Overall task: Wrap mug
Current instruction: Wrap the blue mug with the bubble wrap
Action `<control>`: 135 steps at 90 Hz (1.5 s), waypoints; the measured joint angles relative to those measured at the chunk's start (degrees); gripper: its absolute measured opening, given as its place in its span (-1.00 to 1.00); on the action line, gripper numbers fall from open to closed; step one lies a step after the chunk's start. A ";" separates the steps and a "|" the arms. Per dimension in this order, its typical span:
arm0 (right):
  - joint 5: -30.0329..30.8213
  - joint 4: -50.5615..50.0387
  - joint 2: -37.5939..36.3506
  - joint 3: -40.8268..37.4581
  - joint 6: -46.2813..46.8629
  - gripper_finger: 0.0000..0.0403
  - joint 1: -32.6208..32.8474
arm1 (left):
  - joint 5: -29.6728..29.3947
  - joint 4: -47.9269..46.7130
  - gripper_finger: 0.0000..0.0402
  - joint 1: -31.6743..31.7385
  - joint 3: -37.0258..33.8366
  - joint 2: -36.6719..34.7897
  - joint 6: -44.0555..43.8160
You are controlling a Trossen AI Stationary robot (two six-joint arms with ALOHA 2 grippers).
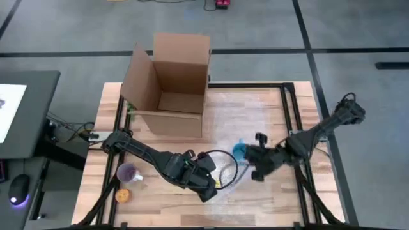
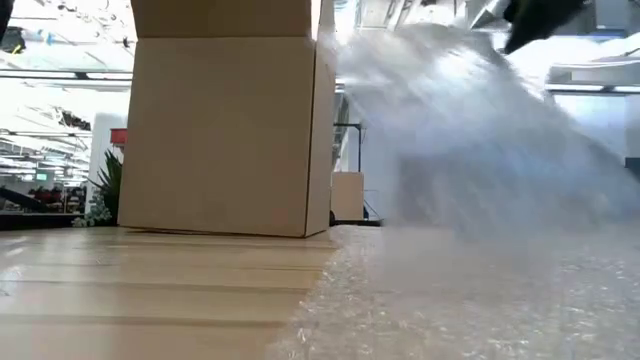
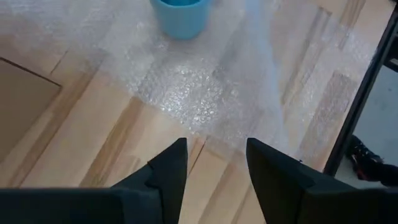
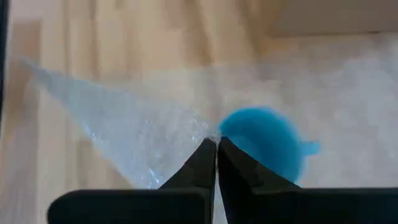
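Note:
A blue mug (image 1: 239, 151) stands on a sheet of clear bubble wrap (image 1: 246, 121) spread over the table's middle and right. My right gripper (image 4: 216, 142) hovers just right of and above the mug (image 4: 264, 140), shut on the wrap. The lifted wrap (image 2: 480, 130) slopes down from that gripper (image 2: 540, 15) to the table. My left gripper (image 3: 216, 155) is open, low over the wrap's near edge (image 3: 205, 130), pointing toward the mug (image 3: 180, 15) and touching nothing. My right gripper pinches a raised bit of the bubble wrap (image 4: 208, 132) between its two fingertips, coming from above and from the table's right. From the pinch the wrap (image 4: 118, 124) spreads out in a taut wedge, and its other parts lie on the table.
An open cardboard box (image 1: 172, 89) stands at the far left of the table. A purple cup (image 1: 130, 172) and a small orange thing (image 1: 123, 196) sit near the front left. Black frame rails (image 1: 291, 108) run along the table's edges.

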 joint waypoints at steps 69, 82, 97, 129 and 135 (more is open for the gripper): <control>-0.91 -2.23 3.31 0.00 3.79 -1.00 -22.31 | -1.13 9.74 -0.27 -0.02 -0.02 0.00 -0.11; -4.03 -2.37 5.80 0.00 2.77 -1.00 -24.47 | -1.12 11.71 -0.27 -0.02 -0.02 0.00 1.57; -6.55 -2.30 9.28 -1.15 2.19 -1.00 -25.45 | -1.13 11.61 -0.27 -0.02 -0.02 0.02 1.56; -10.05 -2.96 13.64 -2.47 2.15 -0.96 -27.70 | -1.13 11.65 -0.27 -1.13 -0.02 0.02 1.41; -12.05 -2.59 13.53 -2.47 2.08 -0.88 -28.79 | -1.53 11.64 -0.27 -1.42 -0.02 0.02 1.39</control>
